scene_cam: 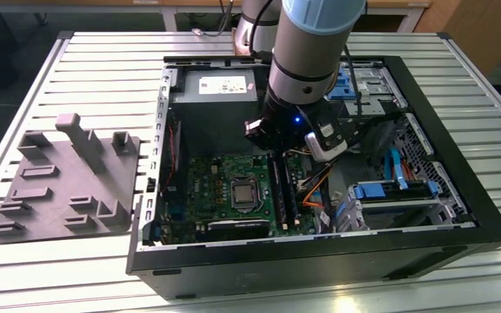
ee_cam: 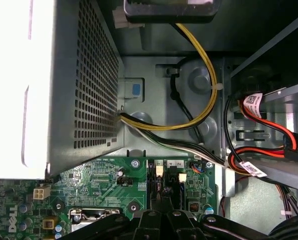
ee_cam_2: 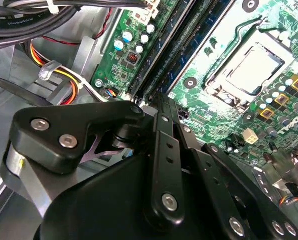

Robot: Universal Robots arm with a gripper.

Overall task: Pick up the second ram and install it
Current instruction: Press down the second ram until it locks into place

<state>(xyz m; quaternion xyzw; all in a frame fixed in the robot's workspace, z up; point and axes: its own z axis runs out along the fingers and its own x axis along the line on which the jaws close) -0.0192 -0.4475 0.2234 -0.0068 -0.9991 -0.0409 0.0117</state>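
Seating step by the look of it; claw [ee_cam_2: 159,102] is down inside the case [scene_cam: 459,163] at the slot rails [ee_cam_2: 154,55], fingers pressed together, tips meeting right at the rails' near end; can't tell if they're pinching anything. Second ram [ee_cam_2: 189,47] seems to be the blue-green strip lying along a rail, running from the claw tip toward the frame's upper right. My guess: it needs a straight, firm push until the clips latch.

Arm reaching steeply down, wrist low.
Gripper [ee_cam_2: 161,107] black linkage converges to a narrow tip; fingers' state closed.
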